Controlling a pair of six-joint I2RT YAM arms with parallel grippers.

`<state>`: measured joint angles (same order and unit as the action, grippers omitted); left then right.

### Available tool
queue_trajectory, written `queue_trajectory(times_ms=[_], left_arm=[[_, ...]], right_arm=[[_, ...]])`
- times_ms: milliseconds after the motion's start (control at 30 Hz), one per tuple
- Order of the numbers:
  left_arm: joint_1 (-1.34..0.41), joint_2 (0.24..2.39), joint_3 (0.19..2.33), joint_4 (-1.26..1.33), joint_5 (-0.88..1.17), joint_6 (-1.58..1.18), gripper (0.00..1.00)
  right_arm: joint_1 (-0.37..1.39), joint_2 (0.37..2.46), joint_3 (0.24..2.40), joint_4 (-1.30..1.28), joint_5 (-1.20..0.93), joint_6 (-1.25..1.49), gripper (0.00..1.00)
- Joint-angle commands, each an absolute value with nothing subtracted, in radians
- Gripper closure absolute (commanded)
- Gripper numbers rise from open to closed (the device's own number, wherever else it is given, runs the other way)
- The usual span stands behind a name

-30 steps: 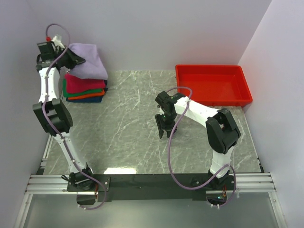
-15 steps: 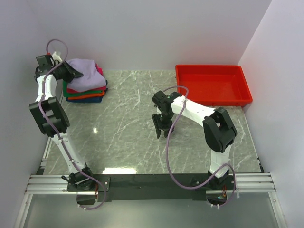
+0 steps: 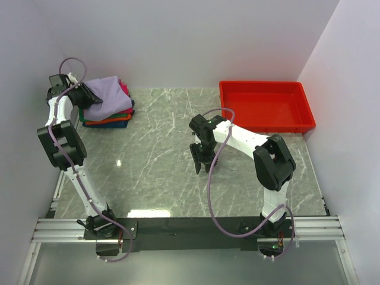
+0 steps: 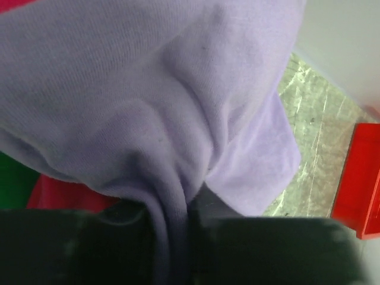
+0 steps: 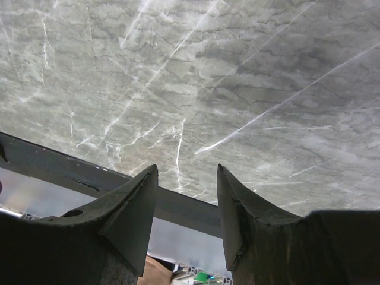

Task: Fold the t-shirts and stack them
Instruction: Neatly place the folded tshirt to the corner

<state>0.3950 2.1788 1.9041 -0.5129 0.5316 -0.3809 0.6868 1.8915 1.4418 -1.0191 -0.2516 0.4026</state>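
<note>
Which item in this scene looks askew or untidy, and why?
The lavender t-shirt atop the folded stack lies bunched and skewed, one fold pinched in the left gripper; the shirts beneath lie flat.

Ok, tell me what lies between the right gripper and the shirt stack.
Top view: only bare marble tabletop separates the right gripper from the shirt stack.

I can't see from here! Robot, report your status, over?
Left tool pinching lilac shirt on the stack. Right tool open, empty, above table. Nothing in the way.
</note>
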Motion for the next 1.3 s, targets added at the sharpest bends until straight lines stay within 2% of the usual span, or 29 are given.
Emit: queue_trajectory(times_ms=[0, 33, 100, 133, 200, 333, 533, 767, 867, 1067, 1267], left_arm=[[0.399, 2.195, 1.945, -0.518, 0.448, -0.377, 0.54], [0.399, 2.186, 1.941, -0.517, 0.436, -0.383, 0.43], [0.400, 2.160, 1.910, -0.506, 0.414, -0.385, 0.29], [0.399, 2.126, 1.896, -0.490, 0.390, -0.388, 0.16], [0.399, 2.077, 1.864, -0.485, 0.359, -0.390, 0.01], [0.399, 1.982, 1.803, -0.474, 0.299, -0.403, 0.00], [0.399, 1.806, 1.686, -0.480, 0.095, -0.494, 0.01], [0.347, 1.551, 1.435, -0.462, 0.023, -0.489, 0.01], [0.287, 1.399, 1.306, -0.456, 0.008, -0.482, 0.01], [0.037, 1.114, 1.080, -0.506, -0.080, -0.508, 0.01], [-0.034, 0.798, 0.916, -0.482, -0.043, -0.529, 0.01]], right_arm=[[0.695, 1.868, 1.463, -1.043, -0.232, 0.394, 0.48], [0.693, 1.867, 1.465, -1.043, -0.229, 0.396, 0.48], [0.695, 1.868, 1.471, -1.046, -0.227, 0.397, 0.48], [0.693, 1.870, 1.474, -1.046, -0.226, 0.397, 0.48], [0.692, 1.868, 1.480, -1.045, -0.224, 0.402, 0.48], [0.680, 1.849, 1.477, -1.037, -0.224, 0.413, 0.48], [0.647, 1.809, 1.477, -1.025, -0.210, 0.426, 0.48], [0.600, 1.755, 1.453, -0.991, -0.193, 0.436, 0.48], [0.580, 1.717, 1.436, -0.954, -0.189, 0.439, 0.48], [0.529, 1.609, 1.338, -0.841, -0.164, 0.456, 0.48], [0.505, 1.473, 1.246, -0.738, -0.115, 0.486, 0.47]])
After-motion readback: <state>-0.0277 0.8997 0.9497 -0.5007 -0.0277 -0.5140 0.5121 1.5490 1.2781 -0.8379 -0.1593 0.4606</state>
